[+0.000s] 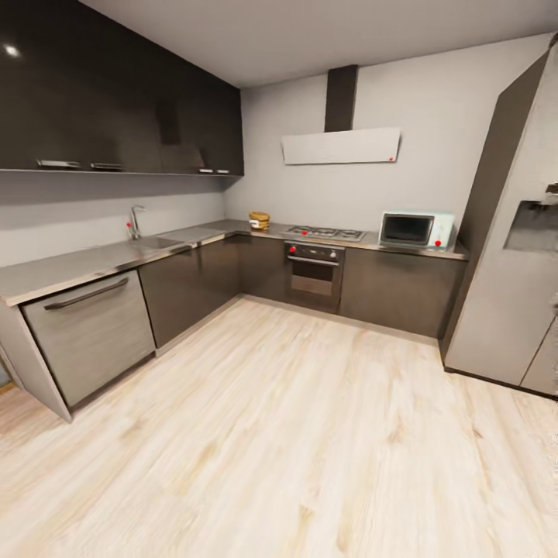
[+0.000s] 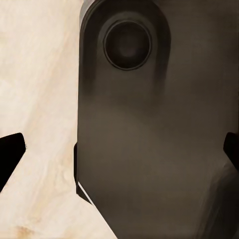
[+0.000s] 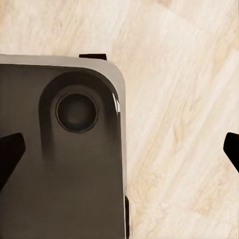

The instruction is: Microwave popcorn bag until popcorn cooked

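Note:
Across the kitchen, the small tan popcorn bag (image 1: 259, 220) stands on the grey countertop (image 1: 77, 267) near the back corner, left of the gas hob. The pale mint-blue microwave (image 1: 416, 229) sits at the right end of the back worktop with its dark door closed. In the left wrist view, my left gripper (image 2: 121, 154) is open, its dark fingertips (image 2: 11, 159) far apart above the floor and my own base. In the right wrist view my right gripper (image 3: 121, 154) is open too, nothing between its fingertips (image 3: 10, 157).
A gas hob (image 1: 324, 232) sits above a black-and-steel oven (image 1: 314, 273), under the white hood (image 1: 341, 146). The sink tap (image 1: 135, 222) is on the left worktop, a dishwasher front (image 1: 91, 333) below. A tall grey fridge (image 1: 511, 271) stands right. Light wood floor (image 1: 294, 434) lies between.

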You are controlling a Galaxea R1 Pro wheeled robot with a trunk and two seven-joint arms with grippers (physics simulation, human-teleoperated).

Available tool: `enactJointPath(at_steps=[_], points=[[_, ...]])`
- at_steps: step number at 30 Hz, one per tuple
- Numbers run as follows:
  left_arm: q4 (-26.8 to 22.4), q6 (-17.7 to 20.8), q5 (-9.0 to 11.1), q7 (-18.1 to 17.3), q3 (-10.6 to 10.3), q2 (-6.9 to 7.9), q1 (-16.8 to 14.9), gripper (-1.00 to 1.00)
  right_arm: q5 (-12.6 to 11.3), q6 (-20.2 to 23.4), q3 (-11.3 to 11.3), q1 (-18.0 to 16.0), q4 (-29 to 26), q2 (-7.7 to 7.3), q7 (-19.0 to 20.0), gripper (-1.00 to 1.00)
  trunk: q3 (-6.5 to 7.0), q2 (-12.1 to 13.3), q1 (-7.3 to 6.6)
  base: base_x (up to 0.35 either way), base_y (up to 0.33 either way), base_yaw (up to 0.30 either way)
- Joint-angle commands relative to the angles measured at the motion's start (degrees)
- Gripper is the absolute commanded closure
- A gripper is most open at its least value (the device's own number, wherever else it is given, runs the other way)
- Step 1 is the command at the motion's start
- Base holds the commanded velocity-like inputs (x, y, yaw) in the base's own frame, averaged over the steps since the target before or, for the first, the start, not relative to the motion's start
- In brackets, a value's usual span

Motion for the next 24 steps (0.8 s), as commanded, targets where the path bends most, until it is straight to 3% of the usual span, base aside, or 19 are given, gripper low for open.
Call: enactJointPath(at_steps=[1, 24], points=[[-0.1, 0.1, 0.02, 0.01, 0.43, -0.01, 0.03, -1.0, -0.03, -0.22, -0.02, -0.02, 0.0, 0.01, -0.1, -1.0, -0.04, -0.02, 0.04, 0.328, 0.07, -0.276], [-0.1, 0.1, 0.04, 0.01, 0.43, -0.01, 0.03, -1.0, -0.03, -0.22, -0.03, -0.02, -0.03, 0.01, -0.1, -1.0, -0.04, -0.02, 0.04, 0.331, 0.005, -0.276]])
